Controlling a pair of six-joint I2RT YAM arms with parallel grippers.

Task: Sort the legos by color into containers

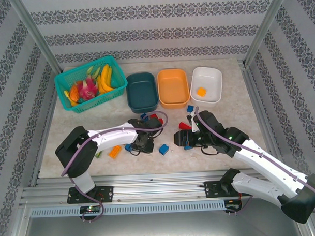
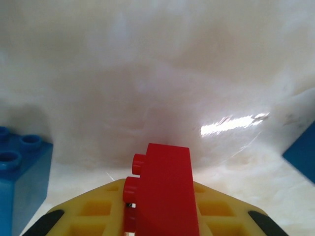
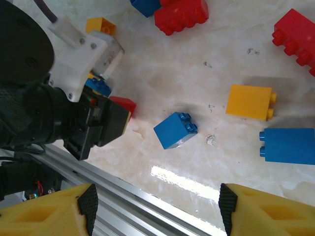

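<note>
Across the worktop (image 1: 85,118), the containers (image 1: 173,89) stand far, loose legos (image 1: 163,149) near. The left jaws clamp a red lego (image 2: 165,187); an off-centre hold could let it twist free. The right jaws gape empty over a blue lego (image 3: 174,130).

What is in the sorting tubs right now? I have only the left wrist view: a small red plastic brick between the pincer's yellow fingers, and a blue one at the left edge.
Observer: The white rounded plastic tub holds one orange-yellow plastic brick.
Operator: And the other two tubs?
Observer: The dark teal rounded plastic tub and the orange rounded plastic tub beside it look bare inside from above.
Operator: What about the right pincer?
Observer: The right pincer is open, its fingers wide apart, with a small blue plastic brick lying loose ahead of them.
</note>
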